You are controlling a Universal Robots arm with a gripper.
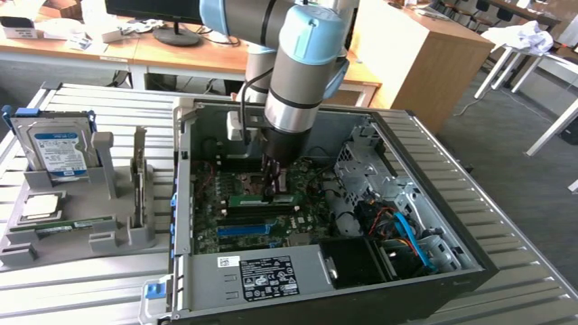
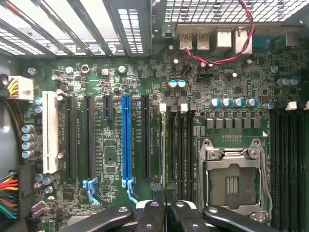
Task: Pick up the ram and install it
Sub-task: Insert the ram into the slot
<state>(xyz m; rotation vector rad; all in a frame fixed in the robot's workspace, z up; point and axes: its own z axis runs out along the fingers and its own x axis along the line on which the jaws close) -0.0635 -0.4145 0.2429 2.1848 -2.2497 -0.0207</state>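
Green ram [image 1: 264, 199] stands on edge in a motherboard [image 1: 237, 215] slot inside the computer case [image 1: 434, 223], directly under my claw [image 1: 273, 177]. My claw is nearly closed, fingertips [image 2: 150, 211] on both sides of the stick's thin edge [image 2: 162, 145]; I judge it is gripping the stick. Seating demands even, straight-down pressure. Obstructions nearby: empty processor socket [image 2: 231, 181], drive cage [image 1: 361, 162]. Hard drive [image 1: 61, 150] and a second green stick [image 1: 63, 225] sit in the holder on the counter [image 1: 81, 284].

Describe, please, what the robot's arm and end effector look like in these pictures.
The arm is built of thick silver-grey cylindrical segments with light blue caps at the joints, ending in a black wrist section. A dark cable runs down beside it. The end effector has black linkage bars with round silver pivot bolts and white-edged finger pieces.
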